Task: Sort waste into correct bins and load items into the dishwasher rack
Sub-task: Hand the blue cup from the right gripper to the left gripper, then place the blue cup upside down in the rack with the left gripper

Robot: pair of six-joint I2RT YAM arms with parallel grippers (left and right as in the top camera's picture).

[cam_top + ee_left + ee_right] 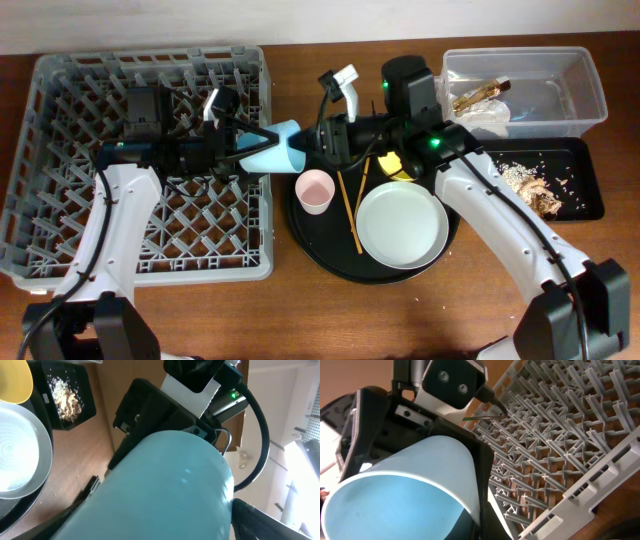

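The blue cup (278, 155) hangs on its side in the air between the dishwasher rack (60, 100) and the round black tray. My left gripper (262, 147) is closing around its base end from the rack side. My right gripper (306, 148) pinches its rim from the tray side. The cup fills the left wrist view (165, 490) and shows its open mouth in the right wrist view (395, 505). The pink cup (314, 190), yellow bowl (392, 162), white plate (402, 225) and chopsticks (350, 205) lie on the round tray.
The round black tray (310, 240) sits right of the rack. The clear tub (590, 90) at the back right holds the wrapper (480, 93) and napkin (490, 118). The shallow black tray (590, 185) holds food scraps (530, 185). The rack's pegs (560, 435) are well below the cup.
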